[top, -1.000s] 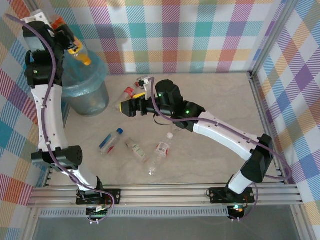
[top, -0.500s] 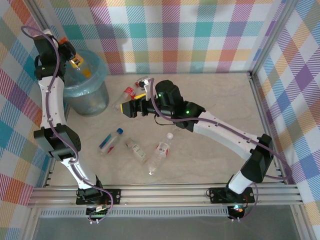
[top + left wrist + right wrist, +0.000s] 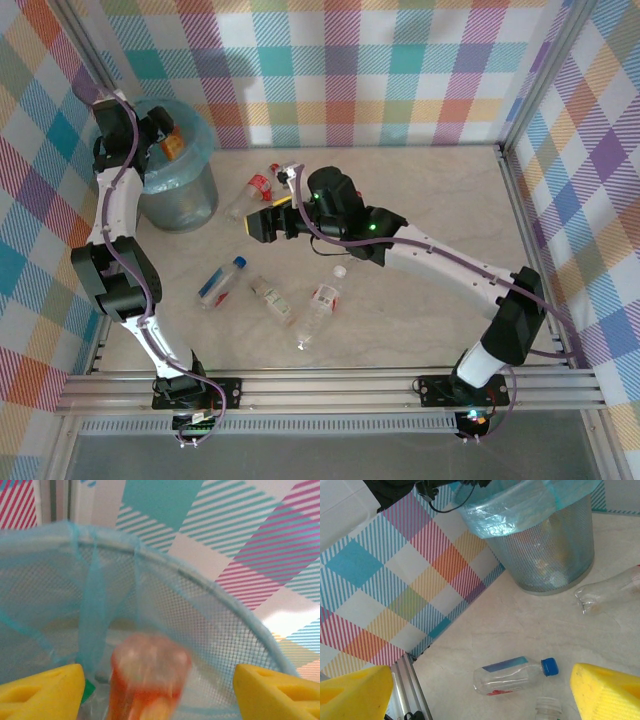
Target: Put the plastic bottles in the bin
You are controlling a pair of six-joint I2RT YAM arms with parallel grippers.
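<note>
1. The round grey mesh bin with the light-blue bag liner (image 3: 185,205) sits right under your left gripper (image 3: 157,687), its rim arcing beyond the pads.
2. Your left jaws stand wide and grip nothing. The small orange plastic bottle (image 3: 147,672) shows blurred midway between them, touching neither pad, over the liner's mouth. I'd call this the drop step, as good as done.
3. Your right gripper (image 3: 482,695) gapes wide too, empty, hovering above the table.
4. The clear plastic bottle with the blue cap and blue label (image 3: 512,674) lies on its side just below that gap, cap pointing toward one pad. For the next move, set the jaws across its body, descend and close.
</note>
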